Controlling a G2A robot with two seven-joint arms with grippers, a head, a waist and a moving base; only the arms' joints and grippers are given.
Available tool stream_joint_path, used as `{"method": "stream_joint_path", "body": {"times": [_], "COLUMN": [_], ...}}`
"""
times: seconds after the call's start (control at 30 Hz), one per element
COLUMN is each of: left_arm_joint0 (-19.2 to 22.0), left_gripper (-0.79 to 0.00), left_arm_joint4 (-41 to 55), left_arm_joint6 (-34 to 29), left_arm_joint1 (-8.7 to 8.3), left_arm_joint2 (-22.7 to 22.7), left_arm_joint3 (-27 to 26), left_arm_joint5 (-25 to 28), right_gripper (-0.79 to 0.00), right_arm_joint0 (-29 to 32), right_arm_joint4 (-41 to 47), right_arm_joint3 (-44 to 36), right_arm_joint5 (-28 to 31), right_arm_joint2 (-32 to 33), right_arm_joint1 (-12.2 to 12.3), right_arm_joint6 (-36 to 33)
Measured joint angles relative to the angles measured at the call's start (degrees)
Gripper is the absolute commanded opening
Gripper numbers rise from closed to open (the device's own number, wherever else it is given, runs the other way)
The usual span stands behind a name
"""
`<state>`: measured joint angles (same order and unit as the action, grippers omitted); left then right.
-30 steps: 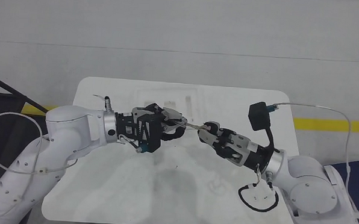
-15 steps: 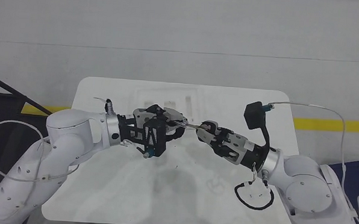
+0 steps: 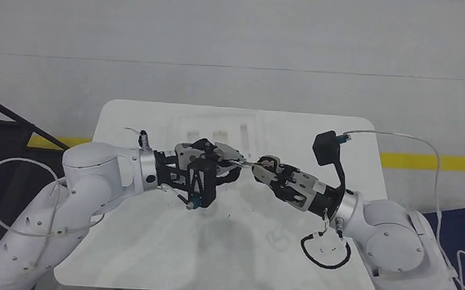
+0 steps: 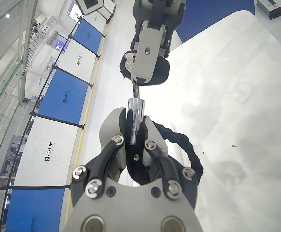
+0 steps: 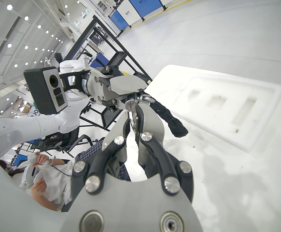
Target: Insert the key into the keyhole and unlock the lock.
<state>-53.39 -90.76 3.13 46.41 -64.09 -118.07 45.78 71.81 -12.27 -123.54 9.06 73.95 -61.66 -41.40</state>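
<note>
My left gripper (image 4: 134, 115) is shut on the lock (image 4: 136, 118), a chrome cylinder with a black cable loop (image 4: 186, 145) trailing behind it. Facing it, my right gripper (image 4: 142, 77) is shut on the key (image 4: 136, 91), whose blade points at the cylinder's end face and reaches it. The right wrist view has the key (image 5: 134, 120) pinched between the fingers, just in front of the lock's keyhole face (image 5: 130, 106). From the top, both grippers meet above the table's middle, the left gripper (image 3: 230, 162) and right gripper (image 3: 260, 167) nearly touching.
A white foam tray (image 5: 219, 103) with rectangular recesses lies on the white table (image 3: 236, 246) behind the grippers, also seen as the foam tray (image 3: 221, 129) from above. A black cable loop (image 3: 325, 254) hangs at the right forearm.
The right gripper has moved left toward the lock, closing the gap, and the key blade now meets the cylinder's end. The left arm shifted slightly right.
</note>
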Motion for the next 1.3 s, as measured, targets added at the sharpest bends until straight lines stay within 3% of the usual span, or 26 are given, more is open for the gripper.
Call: {"method": "stream_joint_path", "body": {"times": [0.03, 0.33, 0.47, 0.6, 0.73, 0.83, 0.97, 1.13, 1.3], "left_arm_joint0": [0.0, 0.9, 1.5, 2.4, 3.5, 4.3, 5.7, 7.5, 9.5], "left_gripper": [-0.785, -0.785, -0.785, -0.785, -0.785, -0.785, -0.785, -0.785, -0.785], "left_arm_joint4": [0.1, 6.6, 11.7, 18.8, 26.8, 33.2, 40.8, 47.9, 55.6], "left_arm_joint6": [0.1, -0.4, -1.9, -3.5, -6.7, -9.1, -12.0, -15.5, -19.0], "left_arm_joint1": [0.05, 0.74, 1.07, 1.40, 1.71, 1.92, 2.15, 2.39, 2.49], "left_arm_joint2": [0.1, 0.9, 1.2, 1.6, 2.2, 3.0, 4.3, 6.4, 9.5], "left_arm_joint3": [0.2, 4.5, 6.7, 9.7, 12.8, 14.6, 16.6, 18.3, 19.6], "left_arm_joint5": [0.1, 2.6, 4.4, 6.9, 8.6, 10.0, 12.1, 12.2, 12.2], "right_gripper": [0.000, 0.000, 0.000, 0.000, 0.000, 0.000, 0.000, 0.000, 0.000], "right_arm_joint0": [-0.1, -0.7, -1.0, -1.6, -2.7, -3.5, -3.9, -4.3, -4.4], "right_arm_joint4": [0.1, 0.0, -0.3, -0.8, -4.1, -8.9, -16.9, -31.4, -44.9], "right_arm_joint3": [0.1, 0.6, 0.6, 1.2, 3.1, 4.3, 5.2, 4.6, 4.1], "right_arm_joint5": [0.0, 2.0, 5.6, 12.1, 23.5, 31.7, 37.7, 42.6, 43.6], "right_arm_joint2": [-0.1, -0.2, 0.3, 1.4, 2.8, 3.5, 4.5, 5.2, 4.8], "right_arm_joint1": [0.0, 0.0, 0.0, 0.2, 0.7, 1.1, 1.3, 1.0, 0.6], "right_arm_joint6": [0.0, 1.0, 1.7, 2.2, 1.1, -0.4, 1.8, 9.8, 20.2]}}
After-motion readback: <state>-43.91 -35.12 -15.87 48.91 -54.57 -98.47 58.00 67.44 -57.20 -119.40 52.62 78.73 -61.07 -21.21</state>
